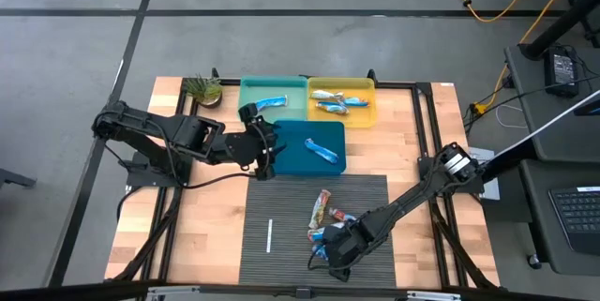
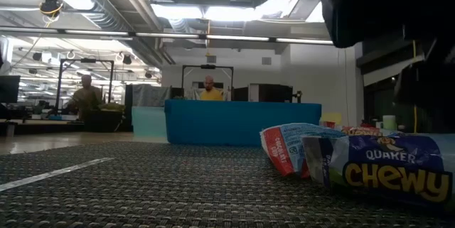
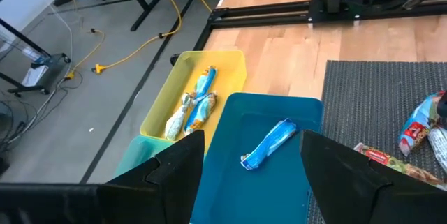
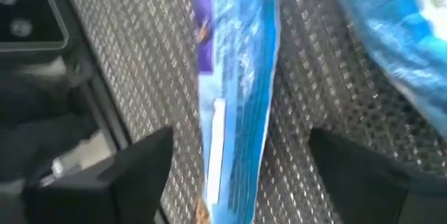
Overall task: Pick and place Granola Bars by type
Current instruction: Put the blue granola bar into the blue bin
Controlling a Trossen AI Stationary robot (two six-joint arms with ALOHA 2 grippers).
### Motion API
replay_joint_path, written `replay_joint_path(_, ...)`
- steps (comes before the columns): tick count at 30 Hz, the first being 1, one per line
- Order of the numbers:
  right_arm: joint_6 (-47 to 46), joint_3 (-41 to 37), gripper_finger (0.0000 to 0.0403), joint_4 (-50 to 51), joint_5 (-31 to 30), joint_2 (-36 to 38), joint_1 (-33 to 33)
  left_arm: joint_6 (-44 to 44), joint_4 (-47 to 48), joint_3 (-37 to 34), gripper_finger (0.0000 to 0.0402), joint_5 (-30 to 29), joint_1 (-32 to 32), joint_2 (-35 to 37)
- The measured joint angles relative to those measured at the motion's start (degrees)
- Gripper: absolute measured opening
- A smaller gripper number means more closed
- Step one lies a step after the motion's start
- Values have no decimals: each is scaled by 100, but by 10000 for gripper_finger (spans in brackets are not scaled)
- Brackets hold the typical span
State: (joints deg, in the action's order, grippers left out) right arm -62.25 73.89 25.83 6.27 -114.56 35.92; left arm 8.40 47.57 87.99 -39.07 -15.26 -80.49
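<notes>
We lower the wide-open right pincer (image 4: 234,161) straight over the blue bar (image 4: 234,77) (centred lengthwise) before closing; left pincer (image 3: 251,165) waits open above the blue tray (image 3: 230,182).

Two dark jointed arms, black cables, the right arm (image 1: 441,177) with a white-labelled shoulder joint

Trays: teal (image 1: 267,90), yellow (image 1: 361,113), deep blue (image 1: 295,156). Bars (image 4: 237,98) mostly bright blue; one red/tan (image 1: 322,204). Dark grey woven mat (image 1: 281,207), white stick (image 1: 269,235), light wood table (image 1: 206,217).
</notes>
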Motion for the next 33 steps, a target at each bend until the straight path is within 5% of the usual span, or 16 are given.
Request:
replay_joint_path(8, -448, -2, 304, 97, -354, -6, 7, -1, 0, 0, 228, -18, 1, 0)
replay_joint_path(23, -484, -22, 122, 192, -43, -28, -4, -20, 0, 0, 228, -38, 2, 0)
replay_joint_path(33, -85, 388, 40, 803, 502, -26, 2, -20, -2, 0, 228, -195, 4, 0)
